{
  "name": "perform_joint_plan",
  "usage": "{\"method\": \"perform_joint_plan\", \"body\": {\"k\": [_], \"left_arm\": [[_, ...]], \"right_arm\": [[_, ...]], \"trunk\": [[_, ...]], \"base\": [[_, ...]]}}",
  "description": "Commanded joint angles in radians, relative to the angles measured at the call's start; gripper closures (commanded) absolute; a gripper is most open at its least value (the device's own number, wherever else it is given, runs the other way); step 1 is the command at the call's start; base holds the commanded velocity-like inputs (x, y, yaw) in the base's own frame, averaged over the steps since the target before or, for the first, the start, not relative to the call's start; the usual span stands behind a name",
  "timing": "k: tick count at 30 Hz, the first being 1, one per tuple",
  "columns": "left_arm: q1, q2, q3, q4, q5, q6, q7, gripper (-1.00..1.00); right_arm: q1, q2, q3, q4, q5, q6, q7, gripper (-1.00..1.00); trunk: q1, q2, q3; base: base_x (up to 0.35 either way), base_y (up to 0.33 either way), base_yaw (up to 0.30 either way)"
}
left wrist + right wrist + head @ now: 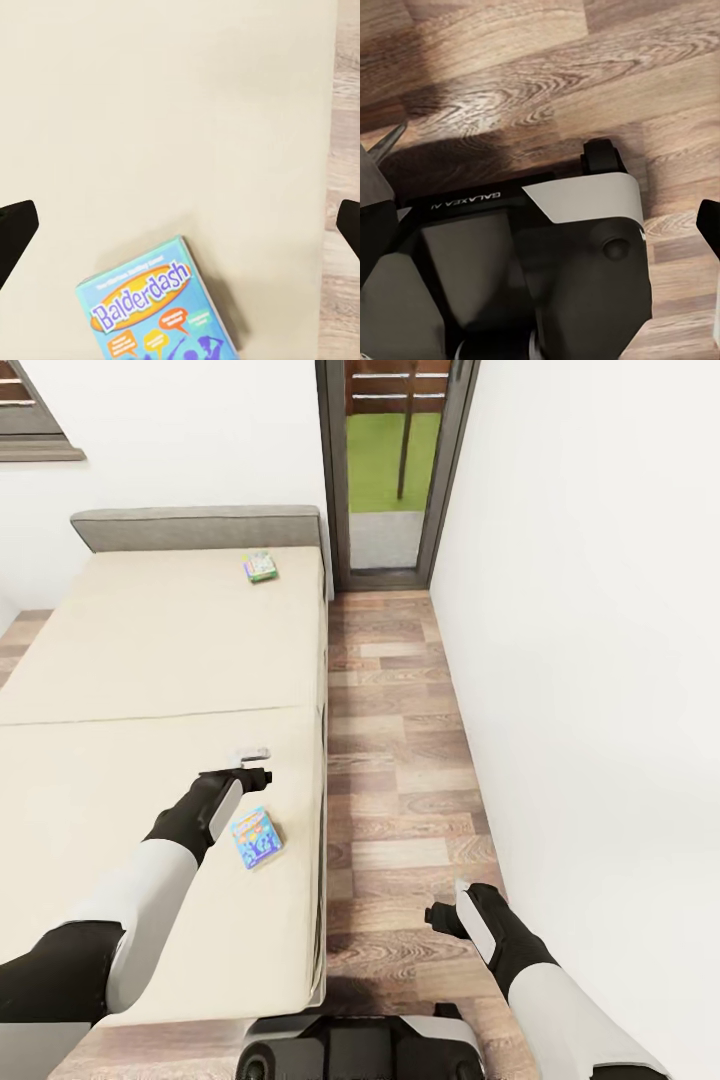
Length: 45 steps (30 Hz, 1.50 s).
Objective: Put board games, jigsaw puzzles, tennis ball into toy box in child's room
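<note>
Cream bed (150, 660) is seen at left, its mattress split by a seam; grey headboard at the far end. Wood-plank floor (400, 760) runs along the bed's right side to a glazed door (395, 470) at the far wall.

Two board games are noted on the bed. The blue-yellow game box (256, 837) lies flat near the bed's right edge, on the near half of the mattress; "Balderdash" is read on its lid in the left wrist view (154, 311). The white-green game box (260, 566) lies at the far end, near the headboard and the right edge.

The left claw (254, 758) is held over the mattress just beyond the blue-yellow box, apart from it. Its fingers (16, 225) are spread wide, with nothing gripped.

The right claw (452, 905) is held over the floor, near the robot's base (547, 255). How far it is opened cannot be told.
</note>
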Motion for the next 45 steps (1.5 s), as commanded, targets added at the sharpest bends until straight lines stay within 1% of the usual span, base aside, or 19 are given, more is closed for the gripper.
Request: {"method": "perform_joint_plan", "body": {"k": [1, 29, 45], "left_arm": [[0.000, 0.000, -0.001, -0.002, 0.011, 0.004, 0.006, -1.00], [0.000, 0.004, -0.005, -0.002, 0.010, 0.003, 0.001, -1.00], [0.000, 0.000, -0.006, -0.002, 0.010, 0.003, -0.001, -1.00]], "right_arm": [[0.000, 0.000, -0.001, -0.002, -0.010, 0.003, -0.008, -1.00], [0.000, 0.002, -0.001, -0.002, -0.010, 0.002, -0.010, -1.00], [0.000, 0.000, -0.001, -0.002, -0.010, 0.003, -0.010, -1.00]], "trunk": [[0.000, -0.002, -0.003], [0.000, -0.002, -0.049], [0.000, -0.002, -0.075]], "base": [[0.000, 0.000, 0.000], [0.000, 0.000, 0.000], [0.000, 0.000, 0.000]]}}
